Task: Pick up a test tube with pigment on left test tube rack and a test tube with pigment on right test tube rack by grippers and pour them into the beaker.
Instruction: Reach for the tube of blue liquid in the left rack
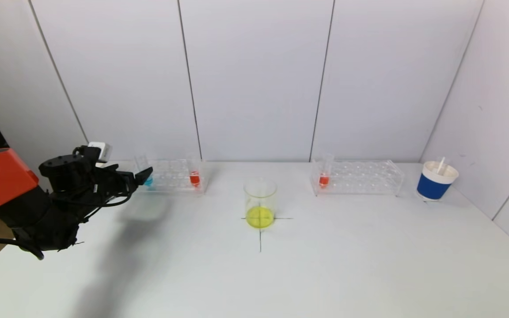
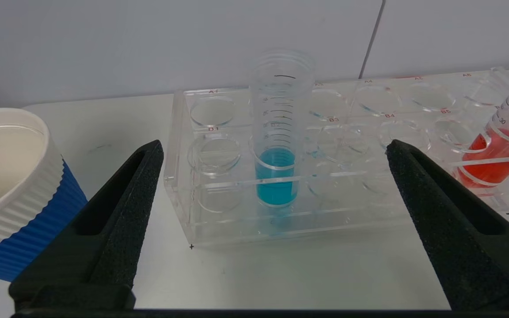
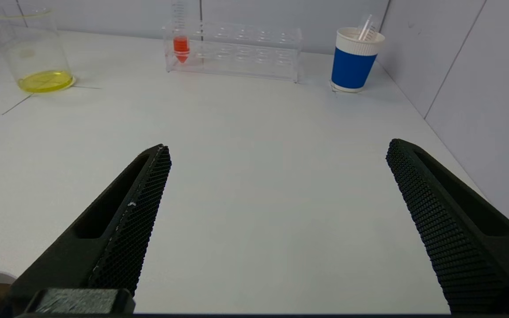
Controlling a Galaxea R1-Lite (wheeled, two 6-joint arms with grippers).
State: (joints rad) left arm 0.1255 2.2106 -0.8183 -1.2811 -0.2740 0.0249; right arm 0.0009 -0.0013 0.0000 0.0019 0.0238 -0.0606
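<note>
Left wrist view, blue tube [image 2: 275,176] between open end effector [image 2: 274,152] fingers

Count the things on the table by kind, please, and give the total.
Test tubes with coloured liquid: 3 (blue, red, red)
Racks: 2 ()
Beaker: 1
Paper cups: 2 ()
Total: 8

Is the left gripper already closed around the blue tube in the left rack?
No. The left gripper is open, one finger on each side of the blue tube, which stands untouched in the left rack.
</note>
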